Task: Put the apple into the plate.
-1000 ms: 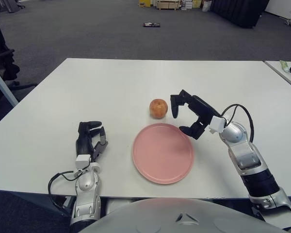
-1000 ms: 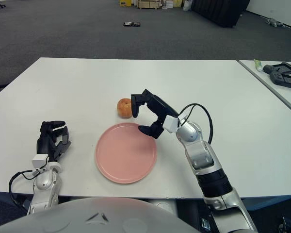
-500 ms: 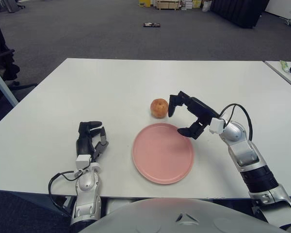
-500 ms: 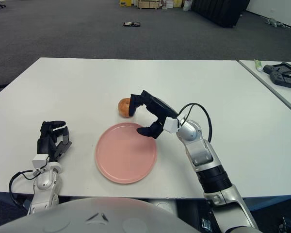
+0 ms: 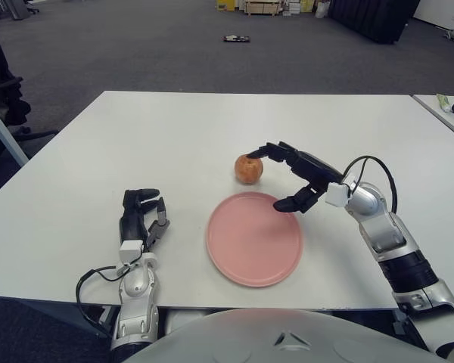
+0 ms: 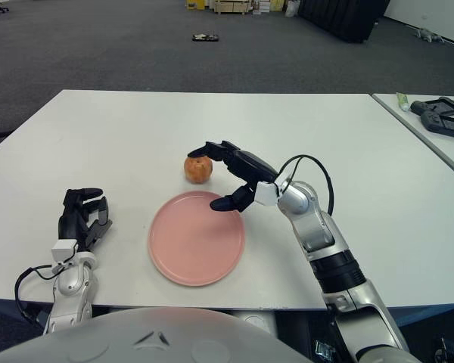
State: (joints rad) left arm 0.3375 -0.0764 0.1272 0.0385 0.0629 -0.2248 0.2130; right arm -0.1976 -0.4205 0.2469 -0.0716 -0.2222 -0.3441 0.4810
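One apple [image 5: 248, 169] upright, stem up, behind plate [image 5: 254, 238]; right hand [image 5: 287, 175] spread, fingertips over it, grasping nothing.

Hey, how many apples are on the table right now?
1. The apple sits on the white table just beyond the pink plate, with the open right hand reaching over it. No others show.

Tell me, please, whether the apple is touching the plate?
Apart. The left eye view shows bare white table between the apple and the plate rim.
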